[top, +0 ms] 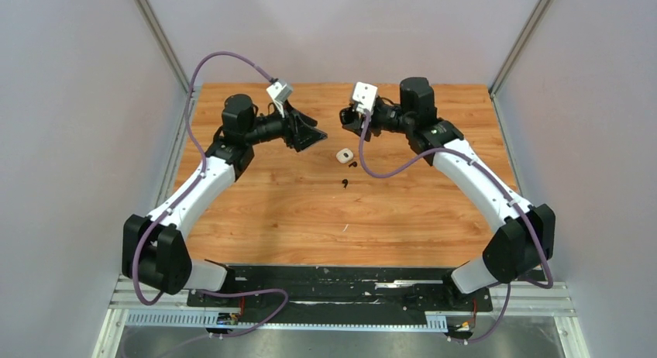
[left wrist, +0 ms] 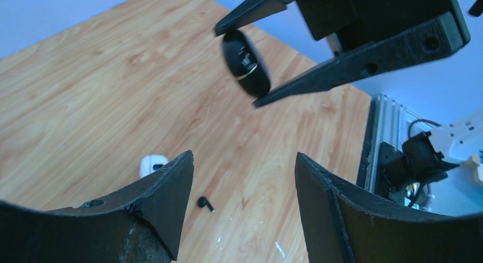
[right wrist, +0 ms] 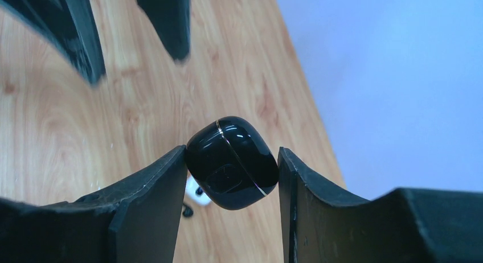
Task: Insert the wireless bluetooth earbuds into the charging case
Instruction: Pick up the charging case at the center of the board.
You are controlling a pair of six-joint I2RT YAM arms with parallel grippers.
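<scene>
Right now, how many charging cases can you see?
2. The black case is clamped in the right gripper, held above the table. The white case lies on the table near its middle. Another could be hidden behind the arms.

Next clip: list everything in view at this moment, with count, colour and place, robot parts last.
glossy black charging case with a thin gold seam: one, black, closed, held in mid-air by the right gripper.
small white rounded case: one, white, on the light wooden table, near its middle.
tiny black stemmed earbuds: two, black, loose on the table just on the near side of the white case; no white ones can be made out.
pale scrap: one, whitish, on the table nearer the arm bases.
light wooden table: one, orange-brown, under everything.
purple cables: two, one along each arm.
left gripper: one, black, open, empty, facing the right gripper.
right gripper: one, black, shut on the black case.
</scene>
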